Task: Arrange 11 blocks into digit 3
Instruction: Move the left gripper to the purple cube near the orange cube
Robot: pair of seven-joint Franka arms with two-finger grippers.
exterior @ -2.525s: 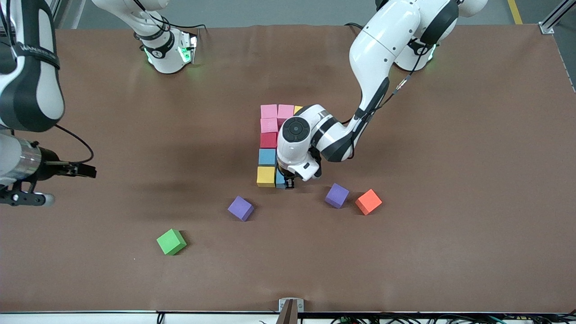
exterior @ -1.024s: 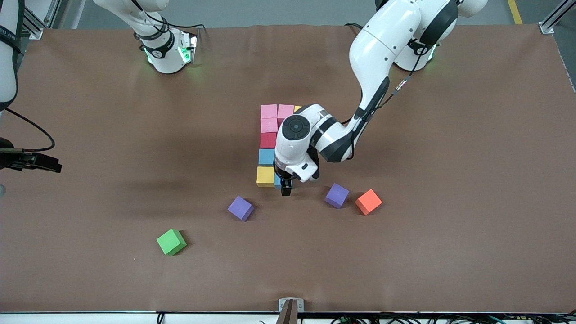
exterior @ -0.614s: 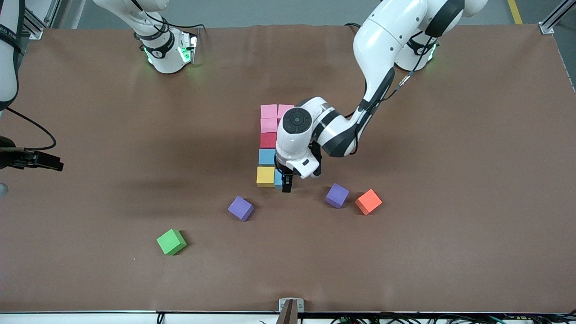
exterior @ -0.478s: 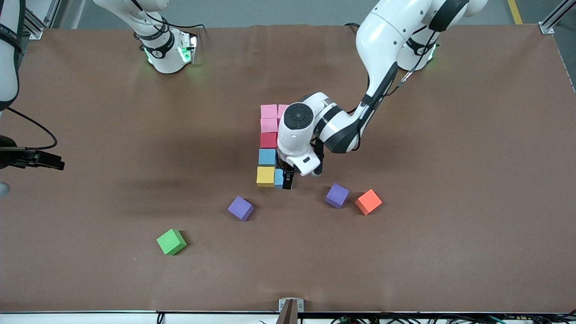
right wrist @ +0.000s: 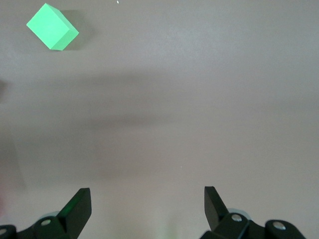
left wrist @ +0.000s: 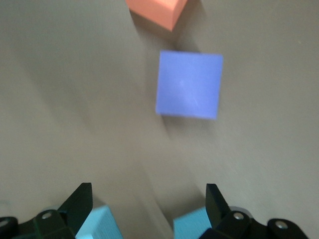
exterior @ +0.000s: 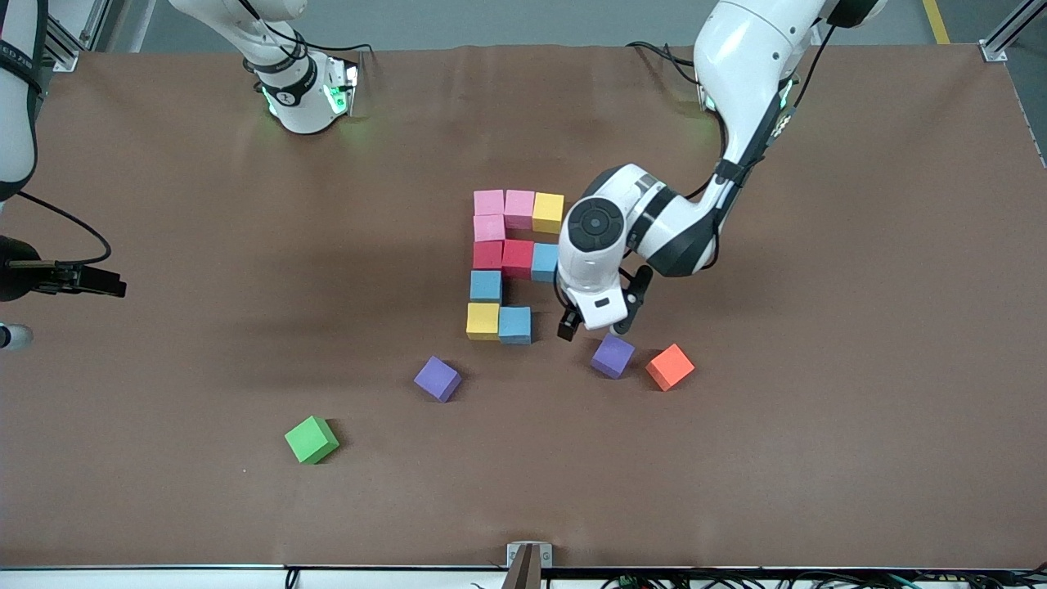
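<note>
White arms, black joints, black cables

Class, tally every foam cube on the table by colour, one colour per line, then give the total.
Pink: 3
Yellow: 2
Red: 2
Light blue: 3
Purple: 2
Green: 1
Orange: 1
Total: 14

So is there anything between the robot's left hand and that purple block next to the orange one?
No. In the left wrist view, only bare table lies between the open left hand and the purple block.
</note>
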